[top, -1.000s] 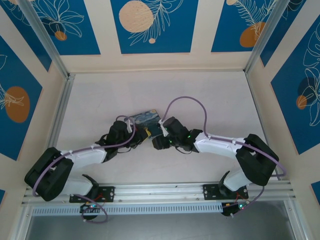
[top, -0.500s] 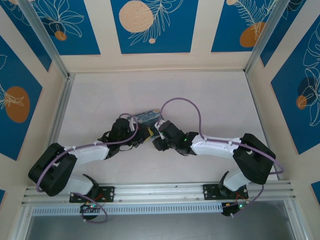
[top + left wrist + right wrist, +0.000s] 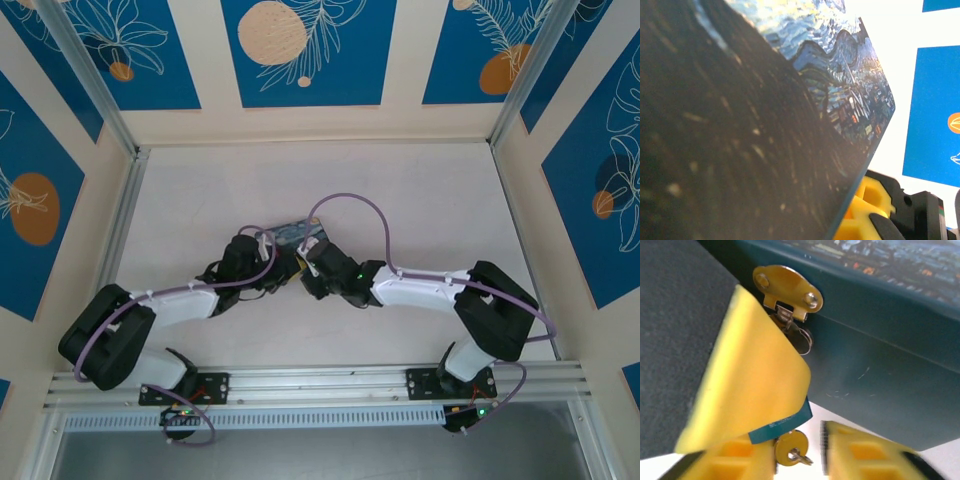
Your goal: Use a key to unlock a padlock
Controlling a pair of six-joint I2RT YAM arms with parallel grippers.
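Right pincer (image 3: 799, 462) poised at the small brass-silver key (image 3: 790, 447)

About the middle of the pale desk (image 3: 430, 200), the tiny dark teal padlock (image 3: 786, 423) hung by its thin metal shackle (image 3: 805, 341) from the brass hasp (image 3: 787, 289) on the side of the rectangular Starry-Night-printed box (image 3: 880, 355), with the key poking out of its underside. The right pincer's yellow jaws stood a little apart on either side of the key's round head, gripping nothing that I could see. The left pincer (image 3: 284, 268) was shut tight. A broad yellow finger (image 3: 750, 380) lay over the lock's body, seemingly steadying it. To my eye the step wanted a square, firm pinch on the key head first. Then a slow twist about the key's own axis, with the lock kept from swinging.
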